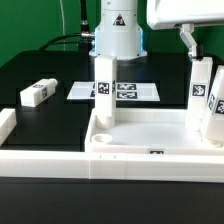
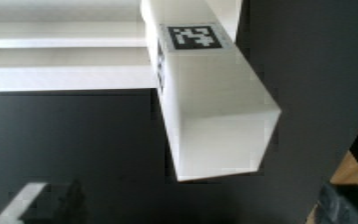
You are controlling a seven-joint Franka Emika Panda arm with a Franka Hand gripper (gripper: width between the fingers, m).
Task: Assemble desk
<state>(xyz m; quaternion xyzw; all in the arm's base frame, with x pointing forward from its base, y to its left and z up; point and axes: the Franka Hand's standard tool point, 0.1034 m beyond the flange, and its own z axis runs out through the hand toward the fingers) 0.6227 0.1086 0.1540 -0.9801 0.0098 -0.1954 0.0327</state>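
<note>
Desk top [image 1: 120, 162] on blk table [image 1: 60, 118], marker board [image 1: 142, 91] behind, green backdrop [image 1: 30, 25].

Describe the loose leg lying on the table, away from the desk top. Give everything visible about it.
The loose leg is a short, square-sided white block, plastic by its look, bearing black-and-white tag markings. It lies on its side on the black table, at the exterior view's left, at a slant. Only the table touches it. It sits apart from the desk top, the marker board and the white rail, fitted into no socket. The wrist view does not show it.
</note>
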